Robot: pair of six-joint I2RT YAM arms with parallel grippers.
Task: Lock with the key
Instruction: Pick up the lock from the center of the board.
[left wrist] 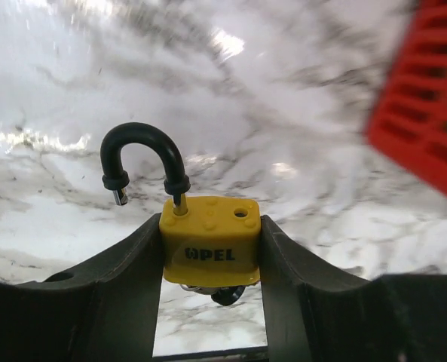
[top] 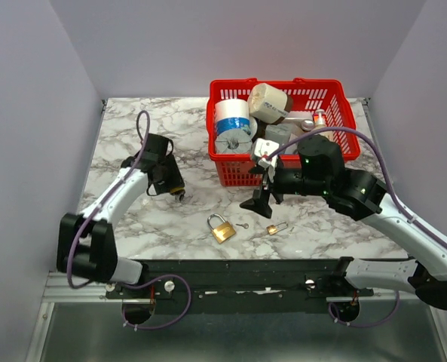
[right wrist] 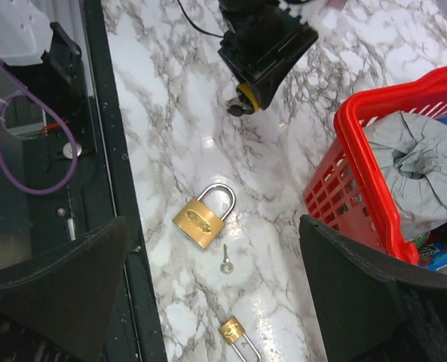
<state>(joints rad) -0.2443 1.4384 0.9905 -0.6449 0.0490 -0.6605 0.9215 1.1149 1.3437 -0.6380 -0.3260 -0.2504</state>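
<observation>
A yellow padlock (left wrist: 210, 241) with a black shackle (left wrist: 142, 151) swung open sits between the fingers of my left gripper (left wrist: 210, 260), which is shut on its body. A dark key head (left wrist: 228, 295) pokes out under the padlock. From above, that gripper (top: 176, 188) hangs over the left of the table. My right gripper (top: 261, 197) stands open above the table's middle with nothing between its fingers. Below it lie a large brass padlock (right wrist: 200, 219), a small loose silver key (right wrist: 225, 262) and a small brass padlock (right wrist: 232, 332) with its shackle closed.
A red basket (top: 231, 170) full of rolls and bottles stands at the back right, close beside my right gripper. The black rail of the arm bases (top: 238, 275) runs along the near edge. The brass padlocks (top: 222, 228) lie just ahead of that rail.
</observation>
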